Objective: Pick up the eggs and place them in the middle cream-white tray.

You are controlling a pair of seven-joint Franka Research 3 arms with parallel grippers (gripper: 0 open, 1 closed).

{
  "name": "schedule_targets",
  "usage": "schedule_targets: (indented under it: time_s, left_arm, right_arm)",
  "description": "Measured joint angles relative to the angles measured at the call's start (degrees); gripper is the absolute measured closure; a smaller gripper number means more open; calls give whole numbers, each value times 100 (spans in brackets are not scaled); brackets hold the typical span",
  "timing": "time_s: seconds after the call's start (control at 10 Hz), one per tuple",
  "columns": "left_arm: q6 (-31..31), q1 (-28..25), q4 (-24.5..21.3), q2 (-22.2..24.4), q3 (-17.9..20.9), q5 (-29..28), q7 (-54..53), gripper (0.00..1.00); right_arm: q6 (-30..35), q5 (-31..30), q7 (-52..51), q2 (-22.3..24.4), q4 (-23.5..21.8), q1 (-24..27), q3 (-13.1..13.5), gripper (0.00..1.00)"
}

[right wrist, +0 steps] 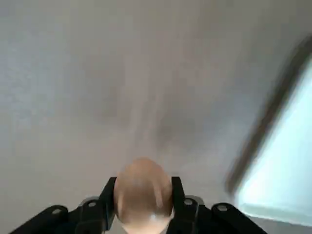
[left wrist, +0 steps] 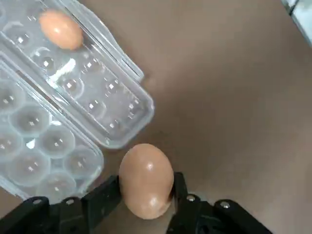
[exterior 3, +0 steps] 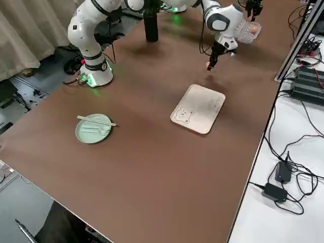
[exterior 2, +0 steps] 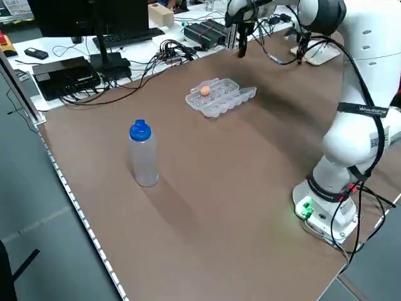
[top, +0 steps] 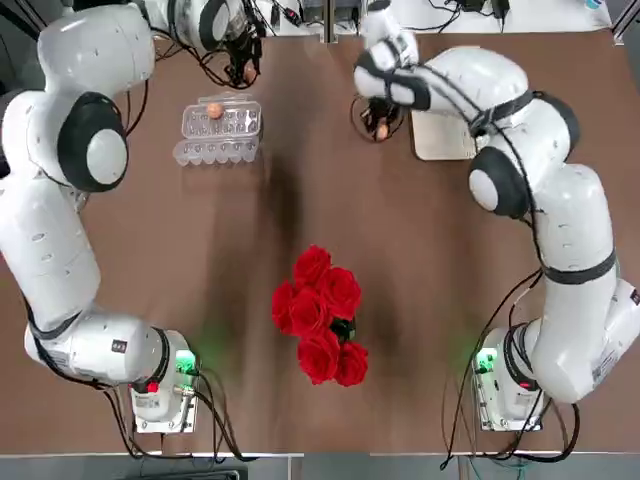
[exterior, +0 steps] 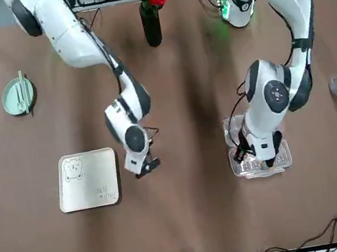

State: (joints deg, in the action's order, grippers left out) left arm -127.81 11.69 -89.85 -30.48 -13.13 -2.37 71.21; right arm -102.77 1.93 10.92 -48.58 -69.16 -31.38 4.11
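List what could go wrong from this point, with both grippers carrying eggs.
1. The right gripper pinches an egg above bare table beside the tray; a slip would drop it short.
2. The left gripper holds its egg near the clear carton; both arms heading for one tray might crowd each other.
3. A hard squeeze could crack either shell.

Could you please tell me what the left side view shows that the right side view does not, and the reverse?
Only the left side view shows the clear bottle with a blue cap and, plainly, the egg left in the open egg carton. Only the right side view shows the cream-white tray, bare, and the pale green plate. Both show the brown table and the white arms working at the far end.
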Motion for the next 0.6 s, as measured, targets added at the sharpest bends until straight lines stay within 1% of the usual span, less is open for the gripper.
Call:
schedule_targets:
  time_s: [0.1,0.2,0.4,0.6]
  left_arm:
    - [-24,278,148,-122,-1,27,300,50]
    - [-216,626,381,-368,7,28,708,50]
    - [-801,1326,846,-917,32,28,1323,50]
    - [-1248,1877,966,-1270,66,28,1590,50]
  right_arm:
    - [202,-8,-252,91,161,321,12,52]
    - [457,-15,-583,245,239,664,28,52]
    - [874,-229,-1042,588,249,1337,46,52]
    - [924,-435,-1723,757,131,1980,58,52]
